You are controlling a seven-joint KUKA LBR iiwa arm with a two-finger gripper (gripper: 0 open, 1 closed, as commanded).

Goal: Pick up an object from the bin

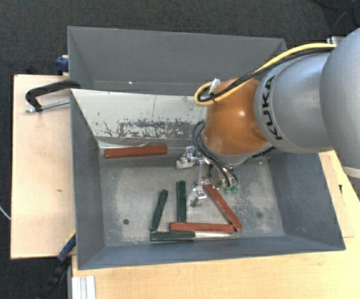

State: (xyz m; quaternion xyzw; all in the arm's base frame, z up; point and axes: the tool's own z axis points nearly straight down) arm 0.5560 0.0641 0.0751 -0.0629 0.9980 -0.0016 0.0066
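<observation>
Gripper (205, 189) low in grey bin (83, 185), right of centre, at upper end of slanted red-brown stick (225, 210); whether open or closed, not discernible. Just left, two dark green sticks (180, 201). Near front wall, flat red-brown stick (202, 228). At back wall, long red-brown stick (135, 151).
</observation>
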